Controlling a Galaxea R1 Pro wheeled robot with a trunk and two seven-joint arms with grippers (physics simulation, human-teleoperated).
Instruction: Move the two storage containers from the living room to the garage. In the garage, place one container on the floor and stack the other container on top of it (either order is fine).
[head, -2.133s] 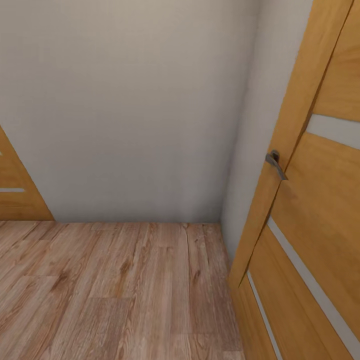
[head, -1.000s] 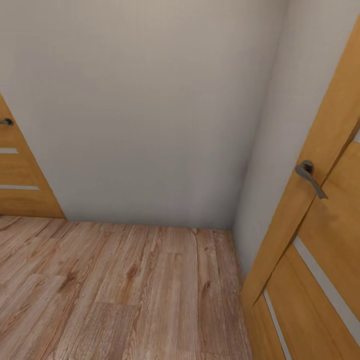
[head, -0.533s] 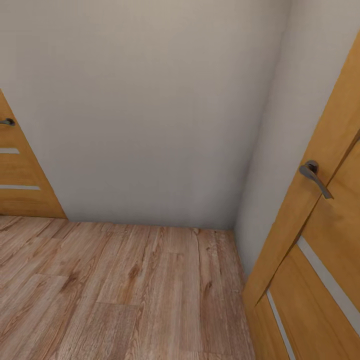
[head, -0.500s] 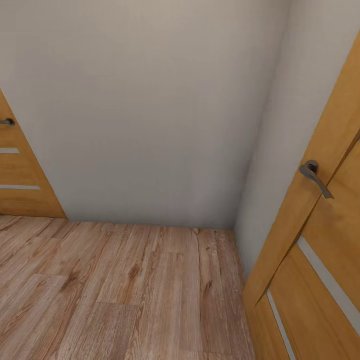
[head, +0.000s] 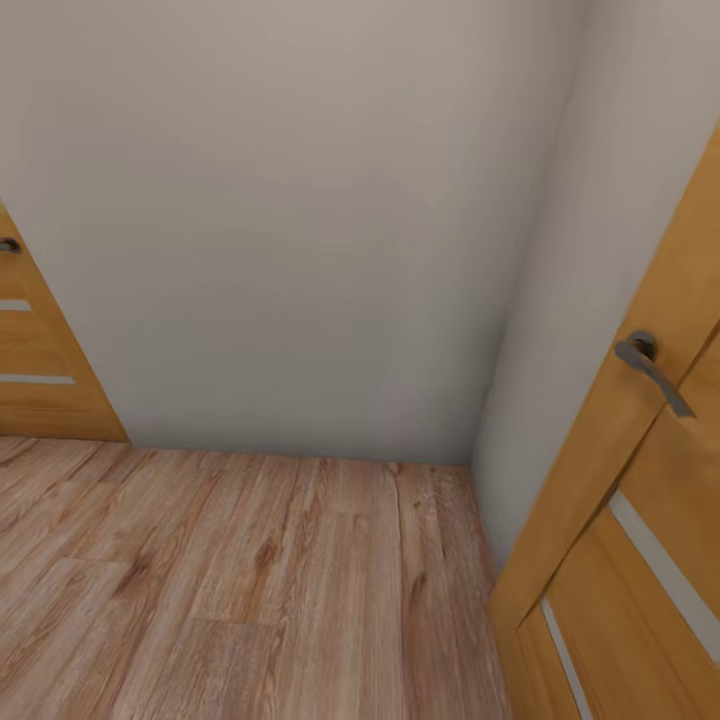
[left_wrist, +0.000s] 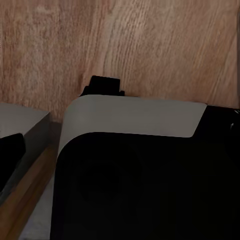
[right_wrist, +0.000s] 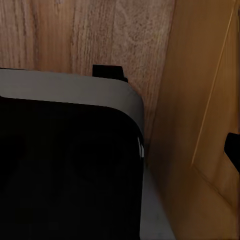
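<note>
Two honey-coloured doors frame the head view — one door (head: 640, 480) at 4 o'clock with a grey lever handle (head: 652, 368), another door (head: 35, 360) at 9 o'clock. Between them stand a plain pale wall (head: 300, 250) and light wood-plank floor (head: 250, 590). Both wrist views add the robot's black-and-grey body (left_wrist: 140, 165) above the planks; the right one also catches a door panel (right_wrist: 200, 115). Whether either claw is wide or narrow cannot be told, nor where the containers are.

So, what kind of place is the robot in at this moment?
Probably an indoor hallway corner, not the garage. The floor is light wood plank, plain white walls meet at a corner, and two honey-coloured wooden doors stand at either side, the right door with a grey lever handle.
</note>
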